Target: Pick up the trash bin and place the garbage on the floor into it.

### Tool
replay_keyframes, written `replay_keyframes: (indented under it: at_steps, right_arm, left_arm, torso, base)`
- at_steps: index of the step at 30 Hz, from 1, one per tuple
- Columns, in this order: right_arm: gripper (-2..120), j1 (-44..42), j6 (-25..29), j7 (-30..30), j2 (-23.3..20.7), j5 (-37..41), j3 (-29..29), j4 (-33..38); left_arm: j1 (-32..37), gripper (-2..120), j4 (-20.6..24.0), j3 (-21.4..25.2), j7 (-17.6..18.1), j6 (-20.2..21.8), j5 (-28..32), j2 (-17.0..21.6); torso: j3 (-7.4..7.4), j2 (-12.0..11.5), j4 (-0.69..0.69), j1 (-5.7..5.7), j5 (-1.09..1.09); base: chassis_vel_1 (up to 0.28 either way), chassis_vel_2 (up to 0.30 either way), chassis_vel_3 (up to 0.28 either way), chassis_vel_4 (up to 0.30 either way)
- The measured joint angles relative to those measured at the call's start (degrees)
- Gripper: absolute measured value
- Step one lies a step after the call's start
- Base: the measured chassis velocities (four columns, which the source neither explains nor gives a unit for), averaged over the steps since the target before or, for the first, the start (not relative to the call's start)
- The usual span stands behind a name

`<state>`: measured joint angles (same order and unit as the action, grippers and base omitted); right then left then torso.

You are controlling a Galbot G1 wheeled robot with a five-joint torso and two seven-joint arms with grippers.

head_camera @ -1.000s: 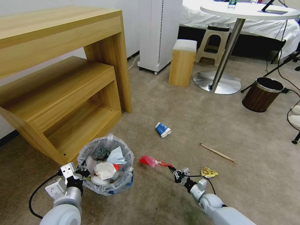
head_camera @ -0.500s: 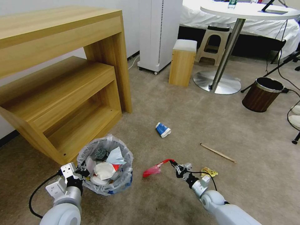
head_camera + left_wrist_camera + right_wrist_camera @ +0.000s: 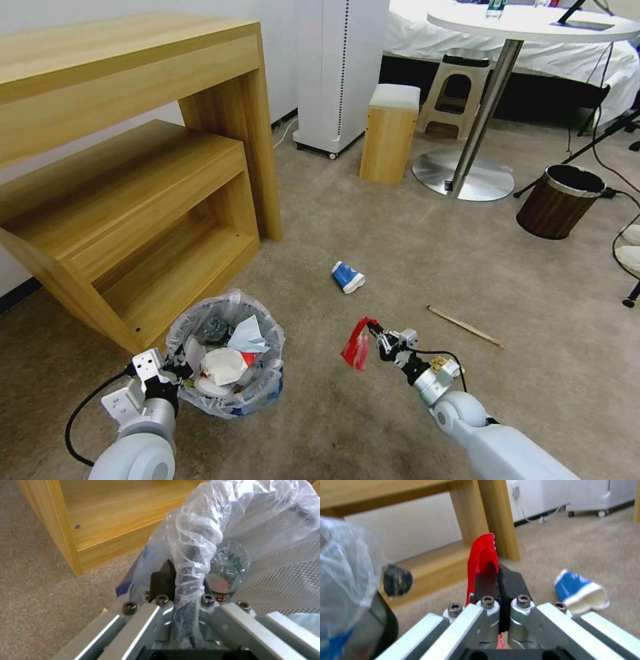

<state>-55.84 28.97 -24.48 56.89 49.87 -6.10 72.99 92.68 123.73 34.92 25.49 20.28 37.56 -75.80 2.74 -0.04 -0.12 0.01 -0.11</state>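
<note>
The red wrapper (image 3: 356,344), pinched in the right gripper (image 3: 377,333), has been lifted off the carpet (image 3: 400,247), seemingly bin-bound; the bagged trash bin (image 3: 227,360) rim stays clamped by the left gripper (image 3: 175,371)

the white slippers (image 3: 630,245) are cut off by the head view's right edge.

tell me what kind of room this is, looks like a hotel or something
Probably a hotel-style bedroom or a mock-up of one: a bed with white sheets along the back wall, a round white pedestal table before it, a brown wood-grain bin with a metal rim, and beige short-pile carpet strewn with litter.
</note>
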Motion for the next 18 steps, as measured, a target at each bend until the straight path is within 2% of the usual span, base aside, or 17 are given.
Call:
replay_keyframes:
  at_steps: [8,16,18]
  right_arm:
    - [0,-0.63,-0.17,0.77,-1.02,0.43,1.1,5.93]
    - [0,-0.34,-1.3,1.48,-3.25,2.65,1.55,14.62]
    - [0,0.29,-1.45,1.32,-4.32,4.09,1.81,18.57]
  left_arm:
    - [-0.23,1,-0.57,-0.26,0.03,0.03,-0.28,-0.07]
    - [-0.29,1,-1.2,0.15,0.13,0.07,-0.34,-0.11]
    - [-0.45,1,-1.45,-0.01,0.12,0.08,-0.41,-0.35]
  torso:
    - [0.0,0.0,0.0,0.0,0.0]
    - [0.0,0.0,0.0,0.0,-0.01]
    - [0.0,0.0,0.0,0.0,0.01]
  base:
    - [0.0,0.0,0.0,0.0]
    - [0.0,0.0,0.0,0.0]
    - [0.0,0.0,0.0,0.0]
